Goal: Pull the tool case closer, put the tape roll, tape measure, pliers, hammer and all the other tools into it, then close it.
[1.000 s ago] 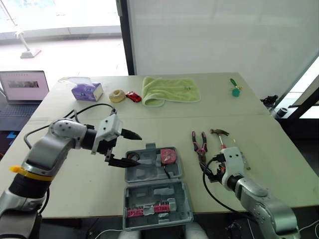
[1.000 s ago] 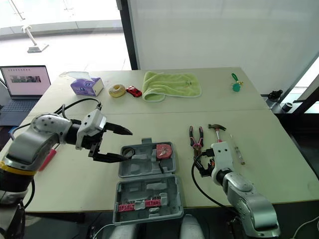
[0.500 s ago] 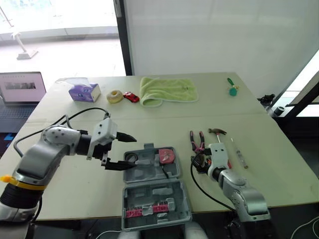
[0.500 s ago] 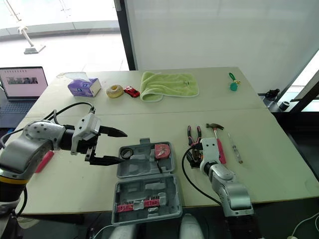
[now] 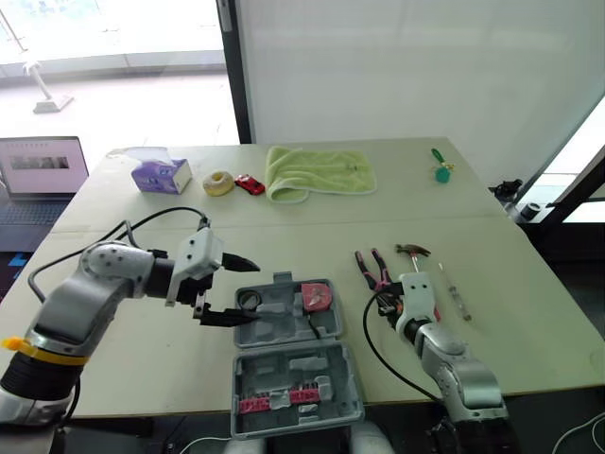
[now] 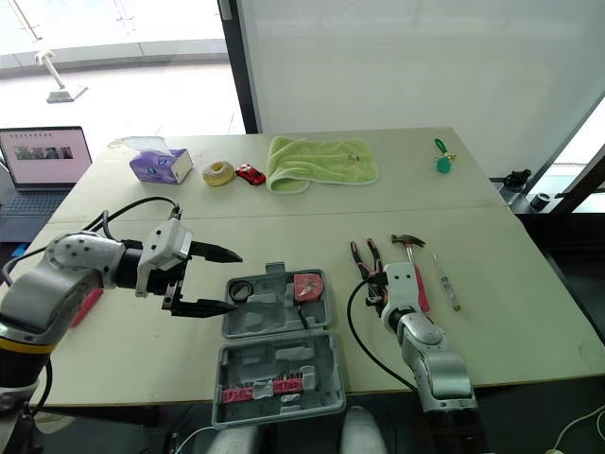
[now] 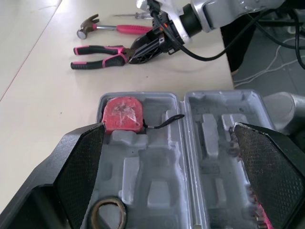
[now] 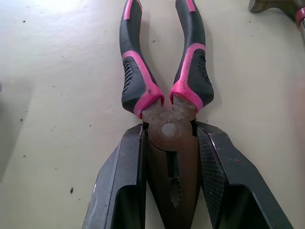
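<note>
Right claw point(image 8: 170, 128) now forward, apparently tight around the pliers point(image 8: 144, 93) head

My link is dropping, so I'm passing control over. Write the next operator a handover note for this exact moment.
Left gripper: open, hovering over the tool case near the tape roll.
Right gripper: shut on the head of the pliers, which lie on the table.
Done: case open at the near edge, with the tape roll and tape measure inside.
Left: pliers, hammer and screwdriver, on the table right of the case, and a red-handled tool left of it, then close the lid.
</note>
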You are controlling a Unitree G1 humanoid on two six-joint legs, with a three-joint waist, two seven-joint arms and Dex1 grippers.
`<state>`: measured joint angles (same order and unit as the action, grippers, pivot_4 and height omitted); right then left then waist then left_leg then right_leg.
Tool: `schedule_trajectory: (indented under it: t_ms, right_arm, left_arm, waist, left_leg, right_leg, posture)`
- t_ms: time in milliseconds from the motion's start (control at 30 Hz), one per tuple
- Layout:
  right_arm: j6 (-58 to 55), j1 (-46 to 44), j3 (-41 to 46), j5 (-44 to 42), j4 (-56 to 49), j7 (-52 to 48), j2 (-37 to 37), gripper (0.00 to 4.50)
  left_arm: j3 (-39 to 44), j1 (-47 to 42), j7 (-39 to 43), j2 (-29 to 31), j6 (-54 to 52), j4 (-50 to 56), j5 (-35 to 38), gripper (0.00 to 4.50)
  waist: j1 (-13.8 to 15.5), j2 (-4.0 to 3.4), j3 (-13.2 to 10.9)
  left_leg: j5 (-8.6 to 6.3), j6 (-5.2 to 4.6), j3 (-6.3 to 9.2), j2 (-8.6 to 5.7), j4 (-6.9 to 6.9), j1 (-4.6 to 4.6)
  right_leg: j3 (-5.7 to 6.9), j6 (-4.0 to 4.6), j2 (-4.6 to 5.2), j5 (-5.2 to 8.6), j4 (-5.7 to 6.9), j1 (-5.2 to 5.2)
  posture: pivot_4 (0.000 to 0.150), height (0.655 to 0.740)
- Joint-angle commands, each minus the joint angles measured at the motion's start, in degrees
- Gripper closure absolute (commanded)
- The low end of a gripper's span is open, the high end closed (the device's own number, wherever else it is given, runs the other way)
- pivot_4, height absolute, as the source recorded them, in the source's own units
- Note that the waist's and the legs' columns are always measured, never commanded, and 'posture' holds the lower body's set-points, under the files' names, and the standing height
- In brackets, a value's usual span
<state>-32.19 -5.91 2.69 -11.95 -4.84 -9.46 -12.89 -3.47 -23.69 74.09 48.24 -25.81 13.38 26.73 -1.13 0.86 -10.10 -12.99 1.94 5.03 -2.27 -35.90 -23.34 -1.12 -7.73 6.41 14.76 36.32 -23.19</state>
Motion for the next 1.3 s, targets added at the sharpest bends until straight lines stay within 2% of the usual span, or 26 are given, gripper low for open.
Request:
schedule_trajectory:
  t_ms: [33,133,233,400,567,667,767,900,1100,1300]
  right_arm:
    - [0.6,-1.2,1.5,-1.1,-5.2,-1.9,-1.6,3.53]
    - [-0.3,-3.9,2.6,-1.6,-9.0,-5.0,-5.6,3.53]
    - [2.2,-5.4,2.2,-4.0,-12.6,-13.3,-10.9,3.53]
    - [-4.5,-12.6,2.3,-12.2,-13.6,-34.1,-27.9,3.53]
    - [-2.9,-21.4,-5.0,-7.5,-14.2,-41.7,-37.1,3.53]
    - [-7.7,-28.9,-9.0,-10.4,-14.0,-47.0,-37.3,3.53]
    - [-16.3,-37.4,-18.2,-10.5,-14.3,-54.5,-39.0,3.53]
    - [-19.7,-43.4,-25.6,-8.7,-12.6,-55.7,-34.8,3.53]
    - [-19.7,-44.8,-36.5,-4.2,-13.8,-57.3,-30.7,3.53]
    - [-15.4,-45.8,-44.0,4.6,-4.7,-53.1,-23.4,3.53]
  left_arm:
    - [0.9,-0.2,-0.7,-0.1,0.6,-0.2,0.1,0.00]
    - [1.2,0.7,-1.1,-0.7,2.0,-1.6,-0.3,0.00]
    - [2.9,2.1,-1.2,-1.9,4.6,-2.0,0.7,0.00]
    - [3.8,5.6,-1.0,-2.0,6.5,-4.6,0.1,0.00]
    - [5.2,8.6,-1.4,-1.4,8.9,-7.7,-1.2,0.00]
    - [6.2,11.0,-1.9,-0.8,10.1,-8.1,-1.9,0.00]
    - [8.1,14.4,-2.9,-0.1,11.2,-7.9,-2.3,0.00]
    - [9.9,18.2,-3.6,0.9,11.3,-7.1,-2.7,0.00]
    - [13.4,24.9,-3.9,3.5,10.1,-4.0,-1.5,0.00]
    - [17.2,29.6,-5.0,4.5,9.9,-2.1,-1.6,0.00]
  waist:
    - [0.0,-0.01,0.0]
    - [0.0,-0.19,-0.1]
    - [0.0,-0.23,-0.1]
    - [0.1,-0.24,-0.2]
    - [0.0,-0.26,-0.2]
    - [-0.1,-0.26,-0.2]
    - [-0.2,-0.31,-0.3]
    - [0.3,-0.27,-0.3]
    - [0.3,-0.26,-0.3]
    - [0.0,-0.25,-0.3]
  left_leg:
    - [0.00,0.00,0.00,0.00,0.00,0.00]
    - [0.00,0.00,-0.02,-0.01,0.00,-0.01]
    - [0.00,0.00,-0.04,-0.01,-0.01,-0.01]
    - [-0.01,-0.02,-0.05,0.00,-0.06,-0.02]
    - [-0.03,-0.05,-0.02,0.02,-0.09,-0.02]
    - [-0.03,-0.05,-0.02,0.03,-0.08,-0.05]
    - [-0.03,-0.05,-0.08,0.03,-0.08,-0.07]
    - [-0.03,-0.04,-0.02,0.05,-0.09,-0.10]
    - [-0.03,-0.03,-0.04,0.02,-0.09,-0.15]
    - [-0.03,-0.02,-0.08,-0.01,-0.09,-0.14]
  right_leg:
    - [0.00,0.00,0.00,0.00,0.00,-0.01]
    - [-0.03,0.00,0.00,0.00,0.01,-0.03]
    - [-0.04,0.00,0.00,0.00,0.01,-0.04]
    - [-0.01,-0.01,0.02,0.00,0.01,0.00]
    - [0.04,0.00,0.01,0.00,0.00,0.00]
    - [0.04,0.00,0.02,0.00,-0.01,-0.03]
    - [-0.01,0.00,0.07,-0.01,0.00,-0.12]
    - [0.03,0.01,0.08,0.00,-0.01,-0.13]
    - [0.02,0.02,0.18,-0.01,-0.03,-0.18]
    - [0.03,0.04,0.19,-0.03,-0.01,-0.22]
  posture:
    - [0.150,0.7367]
    - [0.150,0.7367]
    - [0.150,0.7367]
    - [0.150,0.7367]
    - [0.150,0.7367]
    - [0.150,0.7367]
    - [0.150,0.7367]
    - [0.150,0.7367]
    - [0.150,0.7367]
    - [0.150,0.7367]
